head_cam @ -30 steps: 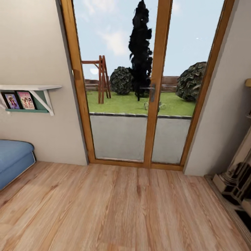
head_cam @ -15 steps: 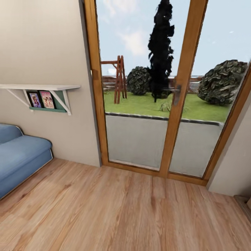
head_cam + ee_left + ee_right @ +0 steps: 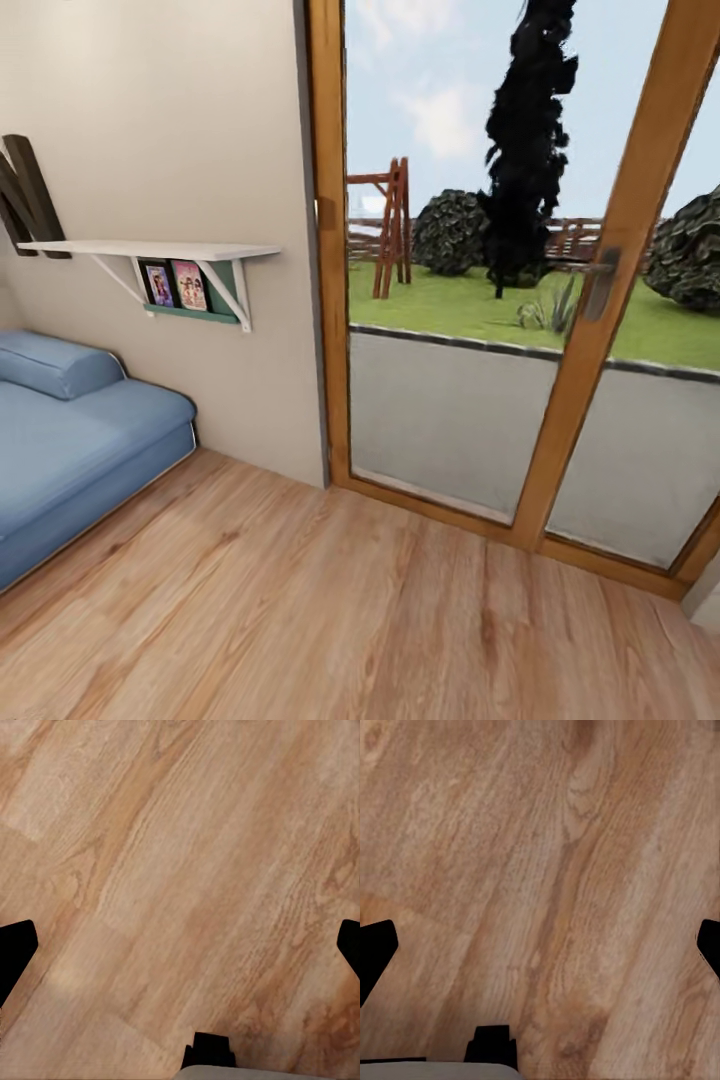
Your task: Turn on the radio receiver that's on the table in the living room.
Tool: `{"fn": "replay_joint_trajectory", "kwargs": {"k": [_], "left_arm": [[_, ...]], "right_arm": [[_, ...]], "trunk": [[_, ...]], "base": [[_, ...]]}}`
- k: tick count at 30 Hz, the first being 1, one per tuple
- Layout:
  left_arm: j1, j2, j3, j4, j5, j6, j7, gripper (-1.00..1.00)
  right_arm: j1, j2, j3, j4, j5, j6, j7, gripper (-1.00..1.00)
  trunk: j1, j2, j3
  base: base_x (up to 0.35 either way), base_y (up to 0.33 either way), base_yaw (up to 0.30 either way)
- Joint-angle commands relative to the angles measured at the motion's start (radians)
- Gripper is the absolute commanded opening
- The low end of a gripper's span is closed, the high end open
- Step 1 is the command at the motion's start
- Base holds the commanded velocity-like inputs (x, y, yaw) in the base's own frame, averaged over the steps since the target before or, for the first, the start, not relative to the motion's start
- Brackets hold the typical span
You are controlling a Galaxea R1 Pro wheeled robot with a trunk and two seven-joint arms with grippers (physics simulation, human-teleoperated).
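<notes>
Blue sofa (image 3: 70, 440) at left, wall shelf (image 3: 150, 250) above it. Glass patio door (image 3: 520, 300) far right. Left claw (image 3: 180, 945) and right claw (image 3: 540, 945) spread wide, empty, over wood floor (image 3: 330, 610).

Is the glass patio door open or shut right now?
Shut, it seems. The glass door sits flush in its wooden frame, its handle level, with no gap visible at the floor.

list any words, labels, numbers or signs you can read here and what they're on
"N", or part of one: a big dark letter standing on the white wall shelf, cut off by the head view's edge.
Two picture covers under the shelf: any print is too small and blurred to read.
No other text is visible.
</notes>
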Motion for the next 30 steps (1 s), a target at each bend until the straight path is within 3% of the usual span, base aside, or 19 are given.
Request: {"fn": "replay_joint_trajectory", "kwargs": {"k": [1, 30], "left_arm": [[0.0, 0.0, 0.0, 0.0, 0.0, 0.0, 0.0, 1.0], [0.0, 0.0, 0.002, 0.0, 0.002, -0.007, -0.001, 1.0]], "right_arm": [[0.0, 0.0, 0.0, 0.0, 0.0, 0.0, 0.0, 1.0], [0.0, 0.0, 0.0, 0.0, 0.0, 0.0, 0.0, 1.0]], "trunk": [[0.0, 0.0, 0.0], [0.0, 0.0, 0.0]], "base": [[0.323, 0.0, 0.295], [0.306, 0.008, 0.295]]}}
